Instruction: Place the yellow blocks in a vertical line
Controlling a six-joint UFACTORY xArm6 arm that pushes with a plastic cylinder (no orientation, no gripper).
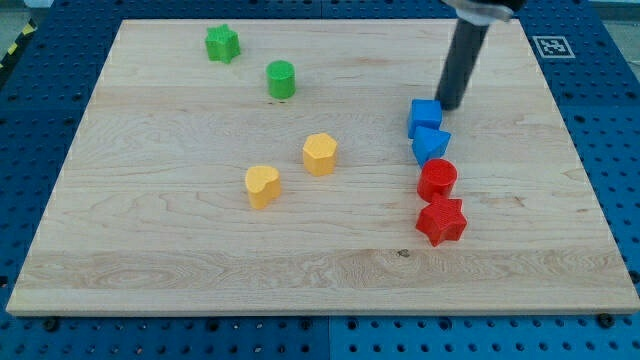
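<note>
My tip point(449, 106) just beside blue cube point(424, 116) — no jaws; yellow blocks point(263, 185) apart.

a lab: wooden board point(330, 270) on blue perforated bench point(620, 120).

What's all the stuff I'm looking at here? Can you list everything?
Green star block: one, green, upper left of the board.
Green cylinder block: one, green, right of and below the star.
Yellow hexagon block: one, yellow, board centre.
Yellow heart block: one, yellow, lower left of the hexagon.
Blue blocks: two, blue, right side, lined up in a column.
Red cylinder block: one, red, under the blue ones.
Red star block: one, red, lowest in the column.
Wooden board: one, light wood, on a blue table.
My tip: one, dark rod, at the upper blue block's right.
</note>
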